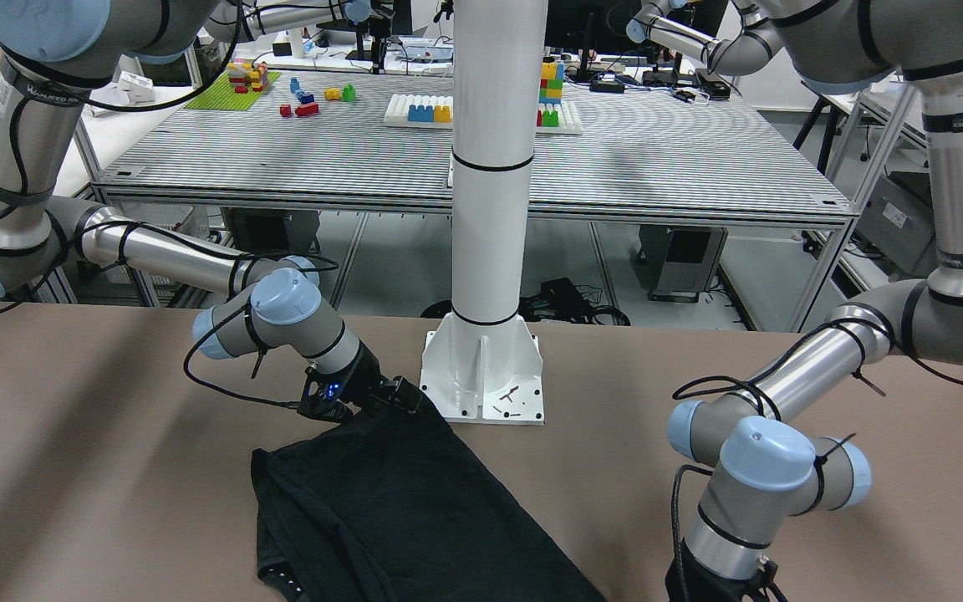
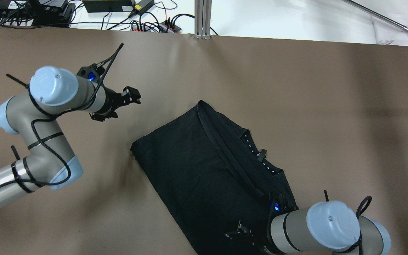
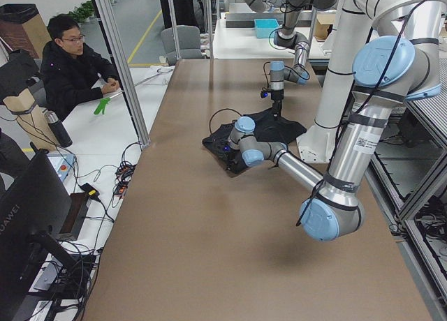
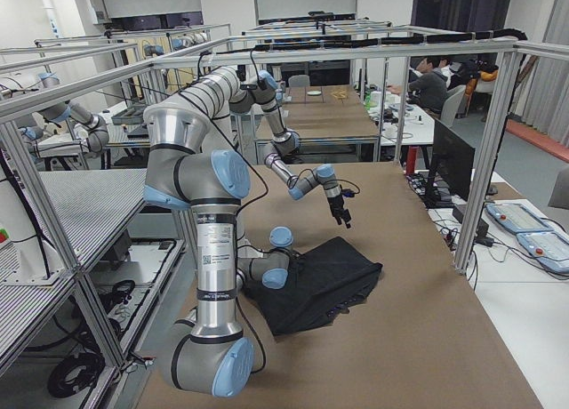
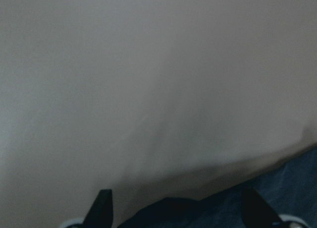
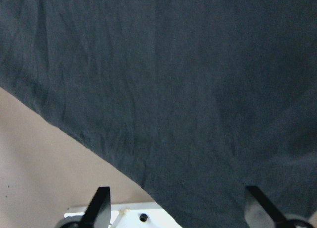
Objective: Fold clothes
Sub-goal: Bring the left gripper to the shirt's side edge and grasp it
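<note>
The clothes (image 2: 204, 170) are one black garment lying flat and slanted on the brown table, with a row of small white dots (image 2: 260, 156) along its right edge. My right gripper (image 2: 237, 232) hovers low over the garment's near corner beside the robot's base. In the right wrist view its fingers (image 6: 101, 208) stand wide apart over black fabric (image 6: 173, 89), holding nothing. My left gripper (image 2: 136, 96) is open above bare table, up and left of the garment and apart from it. Only a sliver of dark cloth (image 5: 277, 193) shows in the left wrist view.
The white pedestal base plate (image 1: 486, 376) stands just behind the garment's near corner. Cables and power strips (image 2: 147, 24) lie beyond the table's far edge. A person (image 3: 70, 63) sits at a desk off the table's far side. A second table holds toy bricks (image 1: 448, 109).
</note>
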Controlling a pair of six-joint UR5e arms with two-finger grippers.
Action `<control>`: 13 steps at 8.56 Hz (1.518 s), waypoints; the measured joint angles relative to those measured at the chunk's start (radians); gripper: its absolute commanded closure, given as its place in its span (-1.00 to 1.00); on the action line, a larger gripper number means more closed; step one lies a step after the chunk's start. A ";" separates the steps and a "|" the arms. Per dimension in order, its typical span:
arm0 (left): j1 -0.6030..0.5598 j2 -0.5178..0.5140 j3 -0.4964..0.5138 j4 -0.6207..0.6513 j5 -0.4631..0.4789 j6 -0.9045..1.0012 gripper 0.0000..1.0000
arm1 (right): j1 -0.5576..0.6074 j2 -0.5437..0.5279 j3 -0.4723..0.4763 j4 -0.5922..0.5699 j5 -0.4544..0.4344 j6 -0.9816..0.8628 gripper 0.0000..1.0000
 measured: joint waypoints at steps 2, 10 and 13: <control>0.044 0.003 0.009 -0.002 0.033 -0.003 -0.44 | 0.063 0.011 -0.030 -0.003 -0.017 -0.080 -0.90; 0.101 -0.003 0.067 -0.020 0.049 -0.024 -0.11 | 0.136 0.064 -0.074 -0.004 -0.071 -0.123 -0.90; 0.107 -0.003 0.068 -0.022 0.059 -0.032 1.00 | 0.137 0.063 -0.074 -0.005 -0.068 -0.123 -0.90</control>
